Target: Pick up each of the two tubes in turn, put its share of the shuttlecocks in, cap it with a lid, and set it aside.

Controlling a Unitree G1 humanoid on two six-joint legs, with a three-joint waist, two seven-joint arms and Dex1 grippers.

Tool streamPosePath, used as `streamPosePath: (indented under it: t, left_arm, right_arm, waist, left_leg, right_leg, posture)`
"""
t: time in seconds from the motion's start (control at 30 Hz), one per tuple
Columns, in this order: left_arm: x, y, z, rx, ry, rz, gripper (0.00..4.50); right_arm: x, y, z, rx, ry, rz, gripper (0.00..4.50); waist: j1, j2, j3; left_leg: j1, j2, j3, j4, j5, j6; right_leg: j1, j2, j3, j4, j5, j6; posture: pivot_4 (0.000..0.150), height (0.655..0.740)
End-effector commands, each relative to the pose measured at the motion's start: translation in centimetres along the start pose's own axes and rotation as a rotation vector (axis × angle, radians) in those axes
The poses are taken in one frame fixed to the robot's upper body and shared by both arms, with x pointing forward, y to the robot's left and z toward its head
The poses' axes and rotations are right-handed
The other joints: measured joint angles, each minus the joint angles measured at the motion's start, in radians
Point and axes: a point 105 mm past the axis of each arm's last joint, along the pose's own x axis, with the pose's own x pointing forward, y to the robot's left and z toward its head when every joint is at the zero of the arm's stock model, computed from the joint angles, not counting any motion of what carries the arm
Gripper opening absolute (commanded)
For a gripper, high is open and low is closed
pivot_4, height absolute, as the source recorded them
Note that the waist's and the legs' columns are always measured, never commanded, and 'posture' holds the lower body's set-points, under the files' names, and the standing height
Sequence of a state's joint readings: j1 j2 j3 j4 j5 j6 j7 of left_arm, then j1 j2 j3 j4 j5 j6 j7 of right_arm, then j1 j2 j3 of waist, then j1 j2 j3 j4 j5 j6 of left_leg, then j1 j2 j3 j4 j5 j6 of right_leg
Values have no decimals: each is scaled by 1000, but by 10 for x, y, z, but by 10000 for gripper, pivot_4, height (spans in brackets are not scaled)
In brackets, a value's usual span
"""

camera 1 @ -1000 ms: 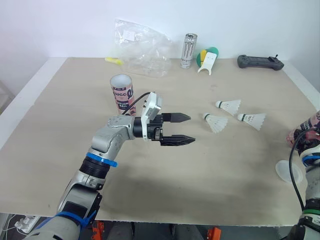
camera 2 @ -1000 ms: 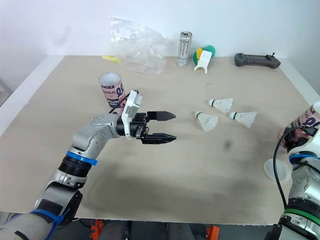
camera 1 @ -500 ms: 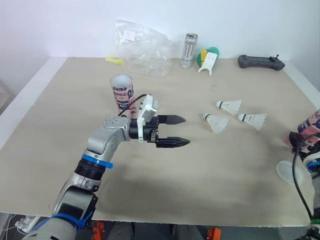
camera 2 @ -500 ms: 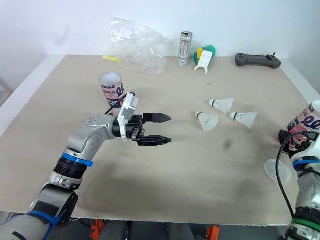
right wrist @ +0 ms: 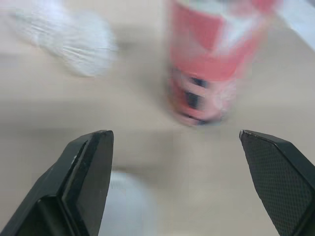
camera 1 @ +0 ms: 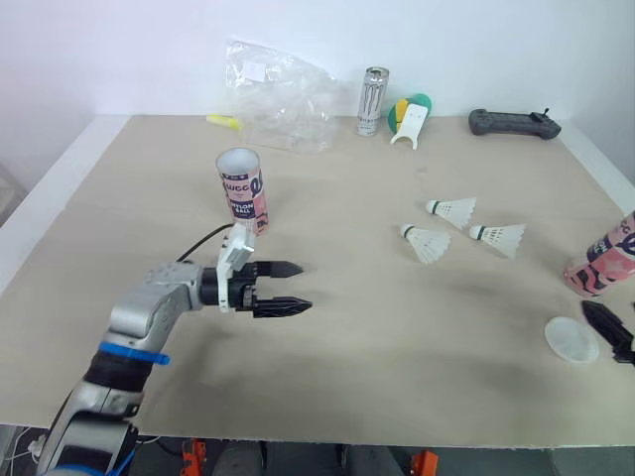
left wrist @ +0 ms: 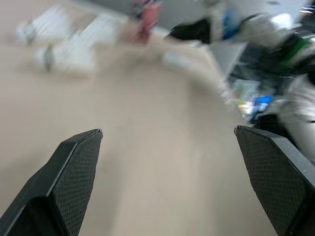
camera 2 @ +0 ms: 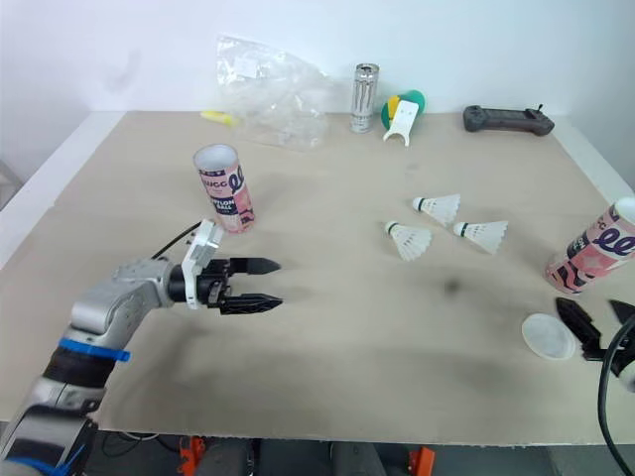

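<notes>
We see left gripper (camera 1: 302,287) over table (camera 1: 397,337), fingers moderately apart, holding nothing. Pink tube (camera 1: 243,190) upright, open-topped, near, off to side of those fingers. Three shuttlecocks (camera 1: 427,243) well ahead of their tips. Right gripper (right wrist: 174,133) fingers spread wide, empty. Second tube (right wrist: 211,64) just ahead of them, apart. Lid (camera 1: 571,339) just beside them.

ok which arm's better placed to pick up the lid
Right: its open gripper sits just beside the lid, by the right tube. The left gripper hovers far across the table.
</notes>
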State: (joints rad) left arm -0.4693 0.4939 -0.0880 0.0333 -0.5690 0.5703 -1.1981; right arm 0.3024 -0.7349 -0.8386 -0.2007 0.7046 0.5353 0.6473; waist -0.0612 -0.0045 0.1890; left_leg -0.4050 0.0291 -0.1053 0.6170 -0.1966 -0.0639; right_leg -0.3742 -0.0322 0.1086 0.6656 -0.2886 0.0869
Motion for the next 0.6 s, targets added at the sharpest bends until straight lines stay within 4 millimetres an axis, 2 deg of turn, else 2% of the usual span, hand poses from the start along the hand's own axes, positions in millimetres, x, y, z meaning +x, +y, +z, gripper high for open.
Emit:
streamPosePath:
  t: [0.03, 0.13, 0.2, 0.27, 0.37, 0.5, 0.6]
  left_arm:
    - [-23, 8, 15, -36, -117, 177, 45000]
    - [-51, 29, 17, -93, -214, 436, 45000]
    - [-66, 43, 14, -110, -249, 563, 45000]
    - [-75, 55, 7, -117, -244, 664, 45000]
    - [-81, 75, -1, -76, -191, 790, 45000]
    - [-74, 89, 0, -28, -174, 815, 45000]
    - [-60, 99, -2, 23, -143, 771, 45000]
  right_arm:
    - [3, 85, 39, -83, -110, 353, 43889]
    - [12, 148, 51, -85, -157, 594, 43889]
    - [18, 175, 49, -93, -151, 691, 43889]
    - [24, 188, 42, -108, -129, 725, 43889]
    - [37, 198, 31, -111, -110, 725, 43889]
    - [40, 210, 32, -121, -126, 746, 43889]
    - [42, 217, 32, -116, -143, 744, 43889]
  waist:
    - [-2, -1, 1]
    - [9, -6, 3]
    - [11, -8, 4]
    - [19, -8, 4]
    - [30, -9, 4]
    - [37, -9, 4]
    - [38, -9, 4]
  left_leg:
    - [0, 0, 0, 0, 0, 0]
    - [-1, 0, 0, 3, 2, -2]
    - [-1, 0, 0, 4, 2, -3]
    - [-1, 0, 0, 3, 3, -2]
    - [-3, -1, -2, 3, 4, -3]
    - [-5, -2, -2, 3, 4, -4]
    - [-5, -2, -2, 2, 4, -4]
  right_leg:
    - [0, 0, 0, 0, 1, 0]
    - [1, 0, 0, -1, 4, 0]
    - [1, 0, 1, -1, 5, 0]
    - [0, 1, 0, -1, 6, 1]
    - [0, 0, -1, -2, 5, 1]
    - [-2, -1, -1, -3, 6, 1]
    - [-2, -1, -1, -3, 5, 1]
  posture:
    - [1500, 7400]
    - [1500, 7400]
    - [1500, 7400]
    - [1500, 7400]
    - [1500, 7400]
    - [1500, 7400]
    - [1500, 7400]
